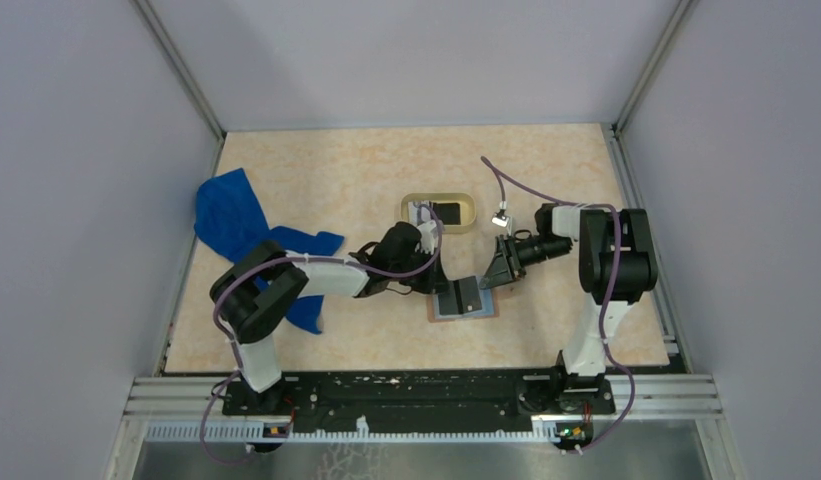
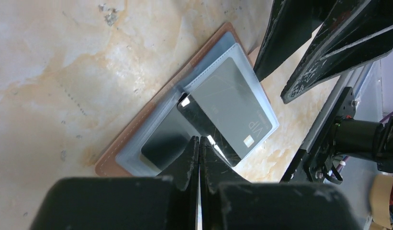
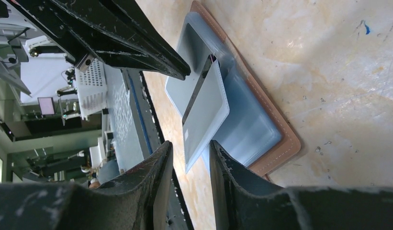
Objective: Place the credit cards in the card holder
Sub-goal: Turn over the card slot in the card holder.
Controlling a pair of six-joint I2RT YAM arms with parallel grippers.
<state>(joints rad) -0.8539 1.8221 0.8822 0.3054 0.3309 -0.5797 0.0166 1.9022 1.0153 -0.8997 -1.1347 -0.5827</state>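
Nearest of all, the mounting rail (image 1: pixel 416 395) at the near edge of the desk (image 1: pixel 366 170) carries both arm bases. Far left, a blue cloth (image 1: pixel 231 225) lies crumpled on the desk, and the left arm (image 1: pixel 316 275) reaches out across its lower corner toward the middle.

On to the left gripper (image 2: pixel 199 143): fingers pressed tight together, no gap showing, and the tips sit right against the long edge of the black card (image 2: pixel 211 136). Whether the card is actually nipped between them, the wrist view cannot tell. That black card lies at a slant across the open card holder (image 2: pixel 132 136), which rests flat on the desk near the centre, brown edge outward and grey-blue plastic pockets facing up. Most of the black card, the part marked VIP, sits inside a clear sleeve (image 3: pixel 208 115).

Behind the holder, well apart from it, an oval tan tray (image 1: pixel 466 203) holds a dark flat rectangle (image 1: pixel 448 213) and a small white piece (image 1: pixel 418 212); both are too small to make out.

Right of centre now, the right gripper (image 3: pixel 190 143) points down at the holder's right side, jaws standing partly apart. The clear sleeve is tilted up off the holder, and its lower end runs in between the two fingers (image 3: pixel 232 187); no clamping contact shows. The right arm (image 1: pixel 611 260) folds back behind it to its base.
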